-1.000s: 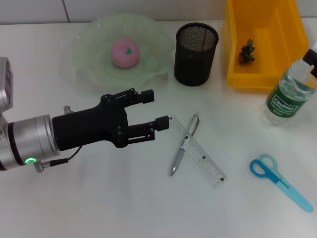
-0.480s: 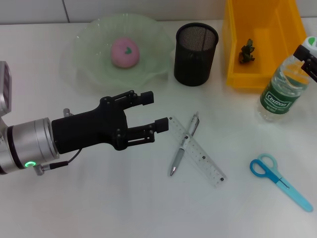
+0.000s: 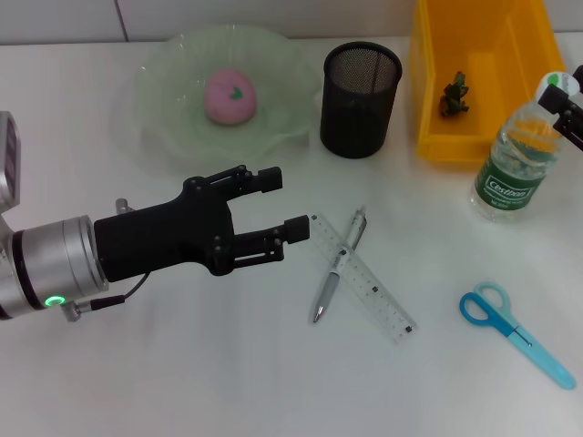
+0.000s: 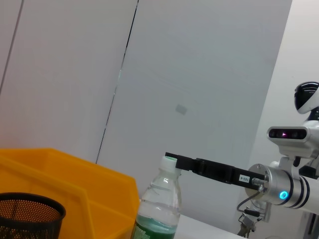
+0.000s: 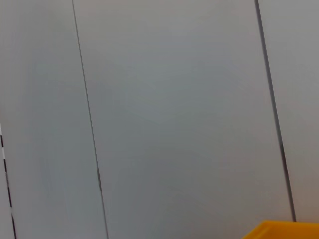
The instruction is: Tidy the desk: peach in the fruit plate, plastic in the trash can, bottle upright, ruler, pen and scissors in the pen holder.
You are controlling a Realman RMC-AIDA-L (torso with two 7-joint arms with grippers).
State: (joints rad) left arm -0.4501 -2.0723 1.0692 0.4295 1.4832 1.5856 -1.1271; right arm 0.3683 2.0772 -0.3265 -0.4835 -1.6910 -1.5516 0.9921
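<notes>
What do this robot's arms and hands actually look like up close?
The left hand is matte black with two slim fingers on linkage bars. Behind it sits a silver cylindrical wrist with a glowing green ring light and a thin black cable. The right hand is likewise black, on a silver wrist with a blue-green light; behind it stands a white-and-black head.

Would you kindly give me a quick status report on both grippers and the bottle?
Left gripper open, hovering beside ruler and pen. Right gripper at the bottle cap, grip unclear; bottle upright. Scissors on the desk. Nothing in the way.
</notes>
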